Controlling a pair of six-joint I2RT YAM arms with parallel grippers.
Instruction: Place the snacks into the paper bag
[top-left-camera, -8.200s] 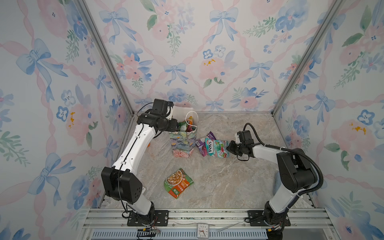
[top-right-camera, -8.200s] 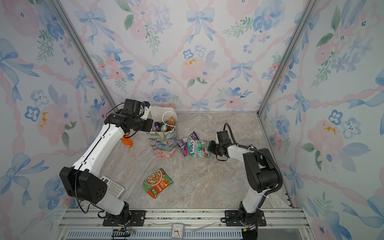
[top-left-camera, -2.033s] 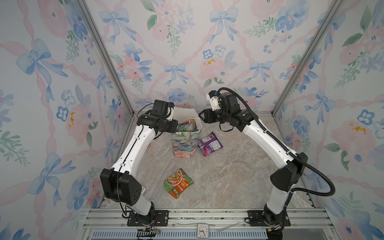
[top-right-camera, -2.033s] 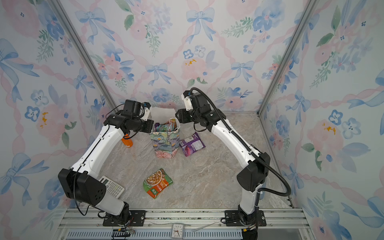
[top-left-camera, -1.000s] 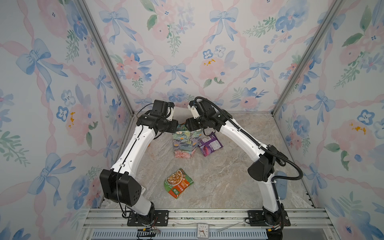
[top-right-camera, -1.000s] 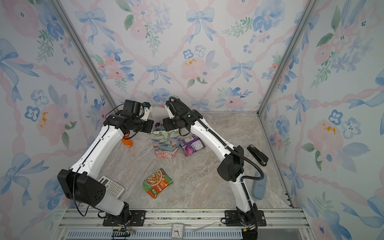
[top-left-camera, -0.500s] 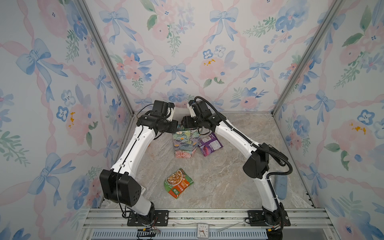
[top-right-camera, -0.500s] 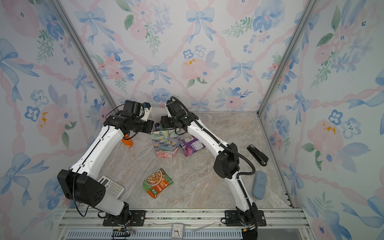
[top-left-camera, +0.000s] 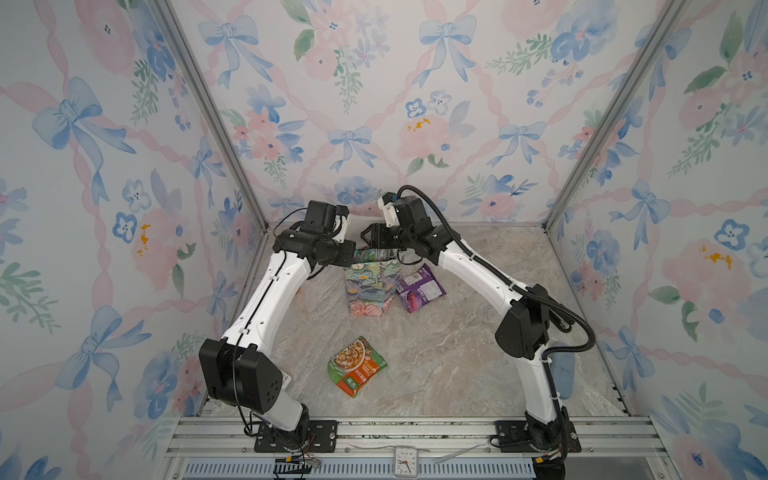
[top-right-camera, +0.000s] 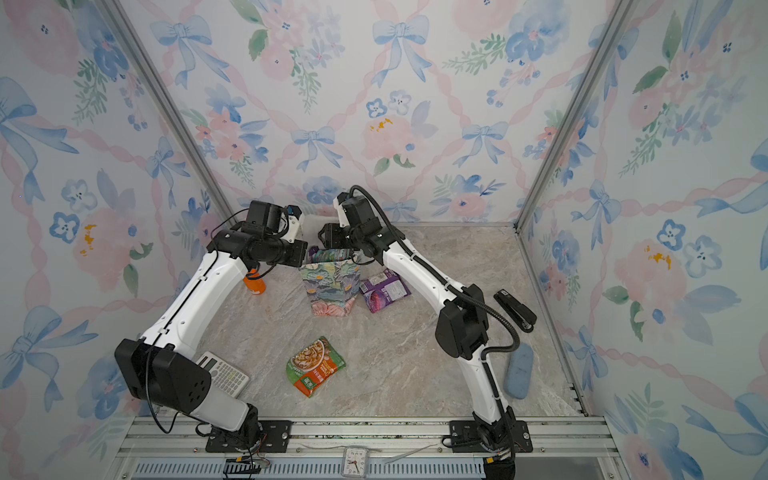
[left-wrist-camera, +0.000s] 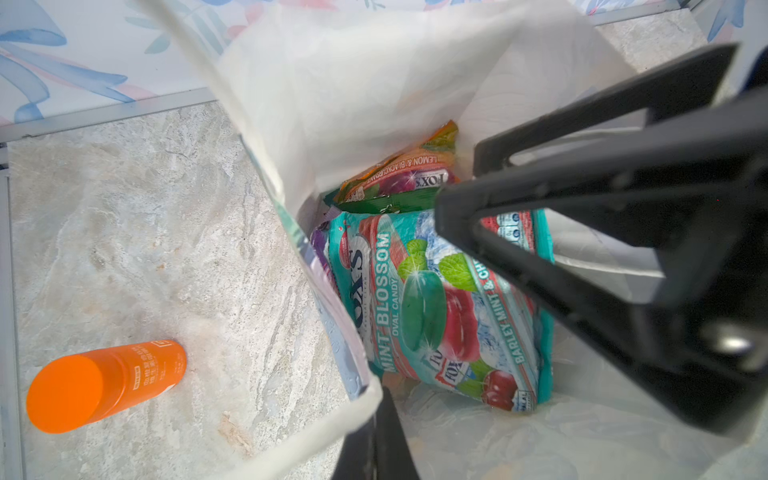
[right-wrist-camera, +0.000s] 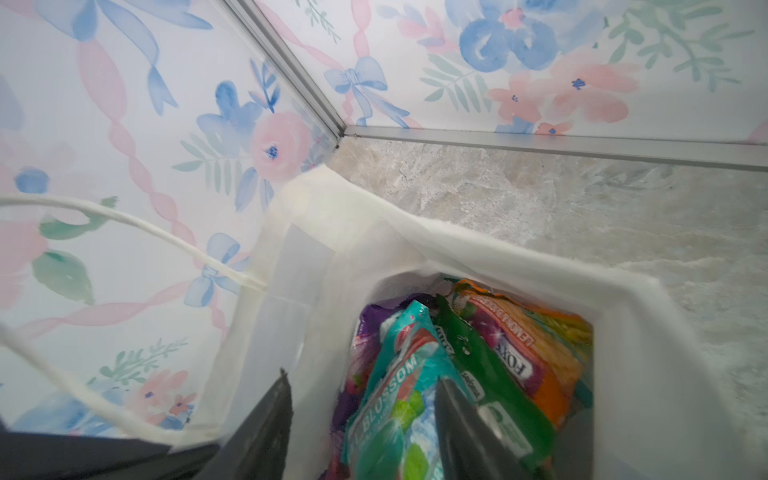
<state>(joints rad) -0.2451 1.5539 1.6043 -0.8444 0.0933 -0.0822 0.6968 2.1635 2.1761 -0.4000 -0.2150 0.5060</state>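
The floral paper bag (top-left-camera: 370, 286) (top-right-camera: 330, 286) stands upright mid-table. My left gripper (top-left-camera: 354, 254) (left-wrist-camera: 380, 432) is shut on its left rim and holds the mouth apart. Over the mouth hangs my right gripper (top-left-camera: 368, 239) (right-wrist-camera: 361, 415), open, its fingers (left-wrist-camera: 623, 174) just above a teal snack packet (left-wrist-camera: 419, 307) (right-wrist-camera: 395, 374) that lies inside the bag. Green (right-wrist-camera: 469, 361), orange-yellow (left-wrist-camera: 407, 170) and purple (right-wrist-camera: 365, 320) packets also sit inside. A purple packet (top-left-camera: 419, 289) lies right of the bag. A noodle-picture packet (top-left-camera: 357, 365) lies nearer the front.
An orange-capped bottle (top-right-camera: 254, 284) (left-wrist-camera: 104, 382) lies left of the bag under my left arm. A calculator (top-right-camera: 222, 372) sits front left. A black stapler (top-right-camera: 515, 309) and a blue-grey case (top-right-camera: 518, 370) lie by the right wall. A small clock (top-right-camera: 355, 461) rests on the front rail.
My right gripper carried the teal packet from the table to the bag's mouth and the packet now lies inside. Its jaws have opened much wider. My left gripper has kept hold of the rim.
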